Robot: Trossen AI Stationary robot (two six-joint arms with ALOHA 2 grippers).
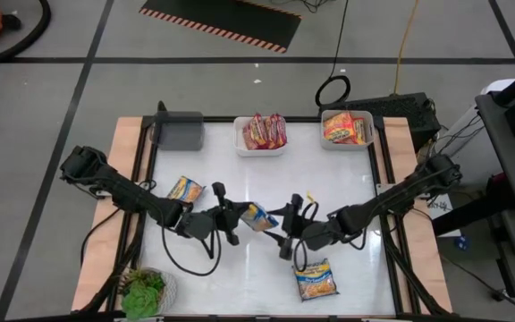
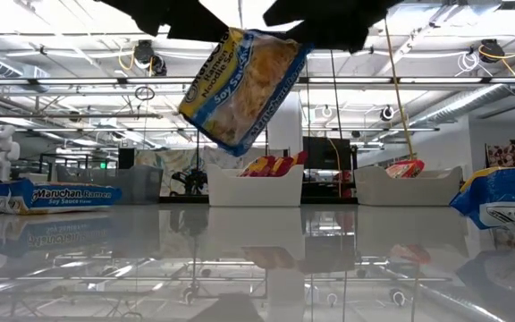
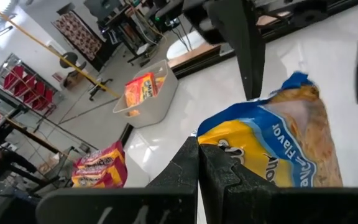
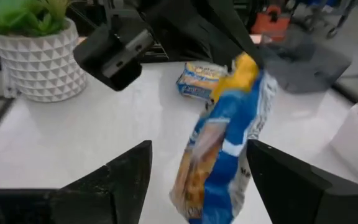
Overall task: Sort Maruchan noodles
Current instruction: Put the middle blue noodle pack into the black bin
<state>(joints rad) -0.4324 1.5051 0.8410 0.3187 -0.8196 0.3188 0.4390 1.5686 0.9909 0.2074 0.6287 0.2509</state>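
Note:
A blue-and-yellow Maruchan noodle packet (image 1: 258, 216) hangs above the table's middle, with my left gripper (image 1: 242, 217) shut on it. My right gripper (image 1: 286, 229) faces it from the right, open. In the right wrist view its fingers stand either side of the packet (image 4: 219, 149) without touching. Two more blue-and-yellow packets lie flat on the table, one at the left (image 1: 184, 190) and one at the near right (image 1: 316, 279). Red packets fill the white middle bin (image 1: 260, 148). Orange-yellow ones sit in the white right bin (image 1: 347, 143). My left gripper pinches the packet's yellow end (image 3: 229, 134) between its two shut fingers (image 3: 185, 163). The fingers come nearly level from the table's left. The packet (image 2: 244, 85) is lifted clear of the table and hangs tilted below and beyond the fingers.
A grey bin (image 1: 179, 132) stands at the far left of the table, beside the two white bins along the far edge. A green plant in a white pot (image 1: 146, 291) sits at the near left corner. Wooden rails edge the white tabletop (image 1: 240, 286).

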